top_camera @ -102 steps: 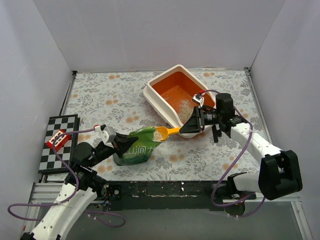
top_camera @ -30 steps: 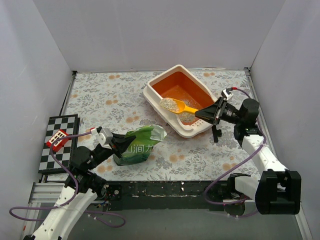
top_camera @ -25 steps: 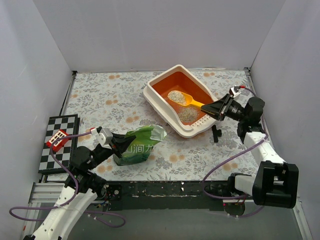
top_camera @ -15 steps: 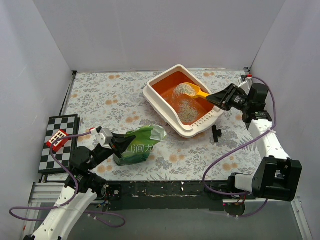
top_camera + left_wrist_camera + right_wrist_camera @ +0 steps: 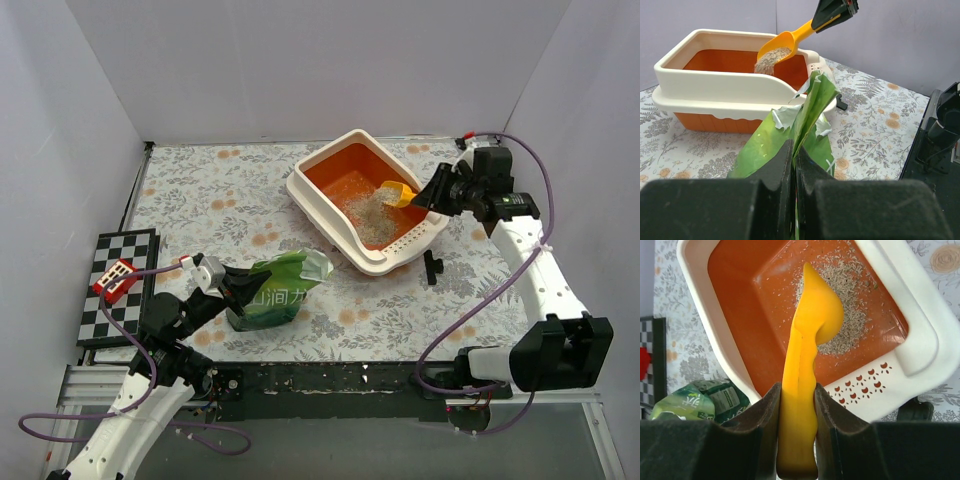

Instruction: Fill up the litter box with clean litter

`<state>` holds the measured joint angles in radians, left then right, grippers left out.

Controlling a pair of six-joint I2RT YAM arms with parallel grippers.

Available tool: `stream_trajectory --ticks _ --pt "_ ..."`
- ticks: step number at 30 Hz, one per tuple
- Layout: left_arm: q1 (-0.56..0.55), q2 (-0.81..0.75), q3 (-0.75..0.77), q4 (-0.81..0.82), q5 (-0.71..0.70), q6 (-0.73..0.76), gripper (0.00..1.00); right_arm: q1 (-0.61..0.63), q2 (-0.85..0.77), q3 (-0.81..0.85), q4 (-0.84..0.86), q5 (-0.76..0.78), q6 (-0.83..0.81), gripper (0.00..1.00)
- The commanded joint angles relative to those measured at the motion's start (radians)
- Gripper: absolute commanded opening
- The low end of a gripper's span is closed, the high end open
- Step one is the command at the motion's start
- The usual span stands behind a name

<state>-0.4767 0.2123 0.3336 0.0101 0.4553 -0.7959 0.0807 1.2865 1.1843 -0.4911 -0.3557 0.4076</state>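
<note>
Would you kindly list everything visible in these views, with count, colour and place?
litter box: one, white with orange inside, far right of the table.
clean litter: one patch, grey-beige, inside the litter box; more in the scoop.
scoop: one, yellow-orange, tilted above the litter box.
green bag: one, green, near left, top open.
checkerboard: one, black and white, left table edge.
red block: one, red with white marks, over the checkerboard.
black piece: one, black, on the cloth beside the litter box.
floral cloth: one, pale with orange flowers, covering the table.
left fingers: two, black, shut on the green bag.
right fingers: two, black, shut on the scoop handle.
</note>
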Motion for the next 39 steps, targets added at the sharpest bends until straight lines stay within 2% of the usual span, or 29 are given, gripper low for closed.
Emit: stream_trajectory --ticks 1,5,9,13,21,25,29,36,39 --pt "-0.002 0.007 -0.004 0.019 -0.001 0.006 0.00 0.099 0.028 0.158 -0.121 0.148 -0.167 0.01" --pt "-0.003 0.010 -0.001 0.016 -0.004 0.006 0.00 0.195 0.076 0.262 -0.263 0.297 -0.226 0.01" --pt "-0.003 0.015 0.001 0.011 -0.007 0.009 0.00 0.296 0.050 0.282 -0.305 0.518 -0.263 0.01" --pt "-0.003 0.025 0.002 0.011 -0.007 0.009 0.00 0.344 0.028 0.330 -0.357 0.563 -0.291 0.01" --pt "-0.003 0.027 0.005 0.007 -0.003 0.011 0.00 0.360 -0.039 0.501 -0.460 0.367 -0.323 0.01" --pt "-0.003 0.030 0.005 0.005 -0.003 0.011 0.00 0.367 -0.076 0.532 -0.494 0.233 -0.309 0.01" --pt "-0.003 0.032 0.008 0.002 -0.010 0.014 0.00 0.392 -0.069 0.526 -0.543 0.011 -0.313 0.01" --pt "-0.003 0.018 0.010 -0.004 -0.026 0.015 0.00 0.471 -0.076 0.445 -0.521 -0.104 -0.291 0.01" --pt "-0.003 0.019 0.010 -0.004 -0.026 0.017 0.00 0.507 -0.066 0.423 -0.521 -0.109 -0.288 0.01"
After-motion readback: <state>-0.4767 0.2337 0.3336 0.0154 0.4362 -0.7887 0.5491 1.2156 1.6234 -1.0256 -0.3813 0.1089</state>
